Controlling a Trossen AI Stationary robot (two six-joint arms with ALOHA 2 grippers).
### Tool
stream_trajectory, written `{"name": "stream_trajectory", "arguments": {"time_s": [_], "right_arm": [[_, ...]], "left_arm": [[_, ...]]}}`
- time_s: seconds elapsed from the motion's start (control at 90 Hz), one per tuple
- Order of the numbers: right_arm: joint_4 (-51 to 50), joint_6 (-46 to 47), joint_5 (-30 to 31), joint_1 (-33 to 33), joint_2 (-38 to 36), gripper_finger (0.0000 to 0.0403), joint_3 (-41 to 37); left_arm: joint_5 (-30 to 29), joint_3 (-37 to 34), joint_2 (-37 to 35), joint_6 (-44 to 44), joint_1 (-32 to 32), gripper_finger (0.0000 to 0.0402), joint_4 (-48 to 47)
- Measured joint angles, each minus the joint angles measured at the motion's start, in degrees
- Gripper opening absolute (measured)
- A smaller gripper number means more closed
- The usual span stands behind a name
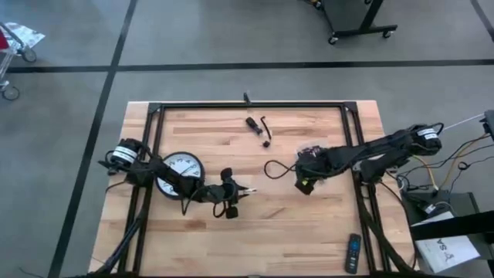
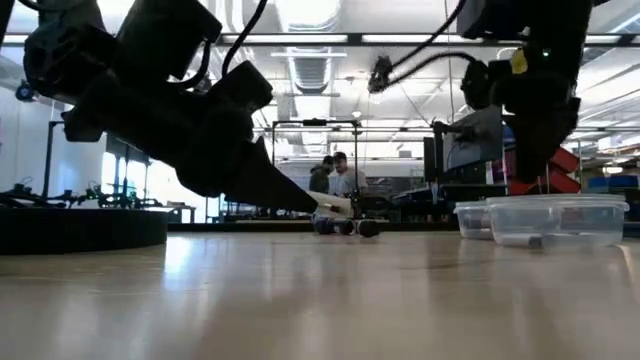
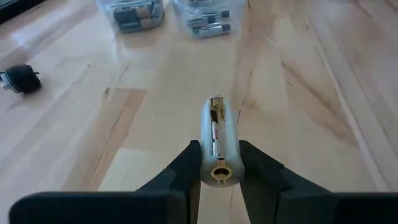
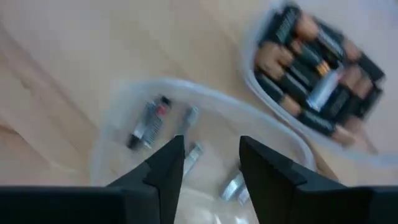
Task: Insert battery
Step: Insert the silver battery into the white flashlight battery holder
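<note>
On the wooden table [image 1: 309, 224], the left gripper [image 3: 219, 163] is clamped on a small white battery holder [image 3: 217, 140], lifted just above the boards near the wall clock [image 1: 179, 171]; the holder looks light, stiff and smooth, best pinched across its flat sides as it is now. The right gripper [image 4: 210, 163] hovers with jaws apart and empty over a clear tub [image 4: 124, 118] of loose batteries [image 4: 148, 123], which I judge small, hard and prone to roll, so grip one across its middle.
</note>
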Motion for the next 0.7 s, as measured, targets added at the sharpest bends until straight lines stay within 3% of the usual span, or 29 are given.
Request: {"name": "stream_trajectory", "arguments": {"time_s": [0.256,0.7], "right_arm": [[-1.1,1.2,-2.8,-1.9,1.4,0.0126,-0.1],[0.3,6.1,-9.6,0.2,6.4,0.0133,-1.6]], "left_arm": [[0.0,0.2,0.0,0.0,0.0,0.0072,0.4],[0.3,1.5,0.0,1.0,0.0,0.0072,0.3]]}}
